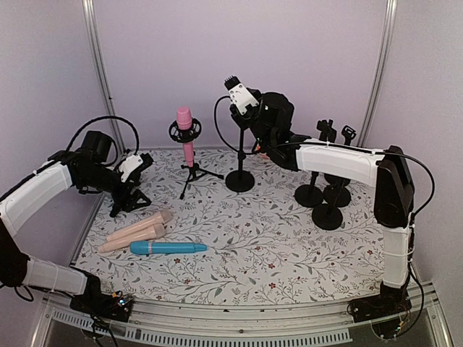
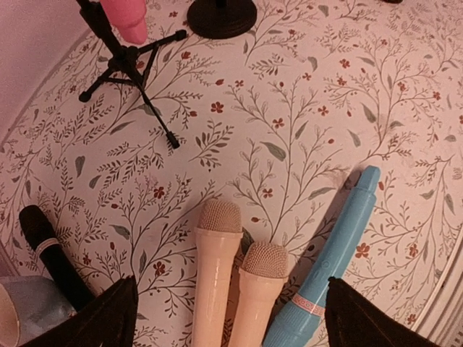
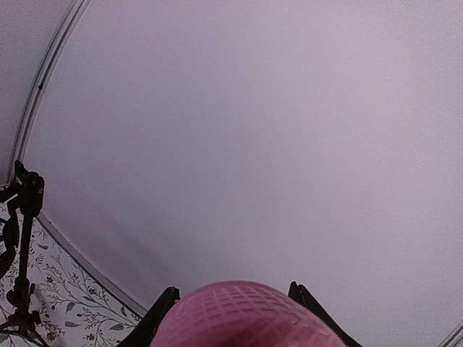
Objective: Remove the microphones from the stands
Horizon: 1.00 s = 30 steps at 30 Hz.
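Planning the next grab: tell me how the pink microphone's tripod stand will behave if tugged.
The tripod stand looks light, with thin, short legs, so it would probably tip or slide rather than hold firm. The pink microphone sits high above those legs, likely making the whole thing top-heavy.

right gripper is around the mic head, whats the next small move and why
Probably lift the microphone off the stand with the right gripper. Its fingers flank the pink mesh head on both sides and have closed on it, and in the top view the gripper sits at the top of the stand.
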### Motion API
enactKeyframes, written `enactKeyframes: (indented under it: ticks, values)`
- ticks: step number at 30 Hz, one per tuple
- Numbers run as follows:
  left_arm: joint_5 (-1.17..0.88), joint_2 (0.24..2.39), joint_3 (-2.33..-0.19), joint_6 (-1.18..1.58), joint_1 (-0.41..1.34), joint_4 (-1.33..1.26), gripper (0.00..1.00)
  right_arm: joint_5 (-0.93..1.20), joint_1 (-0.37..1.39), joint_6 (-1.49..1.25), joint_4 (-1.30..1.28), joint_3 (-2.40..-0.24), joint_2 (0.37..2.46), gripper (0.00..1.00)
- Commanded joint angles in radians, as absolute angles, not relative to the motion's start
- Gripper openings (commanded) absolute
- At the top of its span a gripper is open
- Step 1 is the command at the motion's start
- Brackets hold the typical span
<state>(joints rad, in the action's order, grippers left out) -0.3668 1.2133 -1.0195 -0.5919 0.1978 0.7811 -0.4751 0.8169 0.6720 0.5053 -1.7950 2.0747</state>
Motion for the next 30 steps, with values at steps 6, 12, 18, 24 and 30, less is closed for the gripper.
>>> enactKeyframes:
  ticks: [6, 12, 18, 24, 30]
  values:
    - [-0.542, 1.375, -1.281, -0.486, 0.37, 0.755, 0.86, -0.273, 0.819, 0.557, 0.58, -1.567, 1.785, 0.22]
    - [-0.564, 1.513, -1.493, -0.422, 0.487, 0.722, 0.86, -0.213, 0.852, 0.504, 0.542, -1.432, 1.631, 0.2]
    - [-0.489, 1.636, -1.621, -0.316, 0.603, 0.567, 0.86, -0.265, 0.94, 0.507, 0.566, -1.283, 1.523, 0.14]
    - [-0.487, 1.779, -1.74, -0.178, 0.659, 0.516, 0.86, -0.355, 1.0, 0.525, 0.642, -1.205, 1.487, 0.12]
    - [-0.565, 1.81, -1.721, -0.035, 0.663, 0.462, 0.83, -0.404, 1.025, 0.56, 0.715, -1.182, 1.508, 0.1]
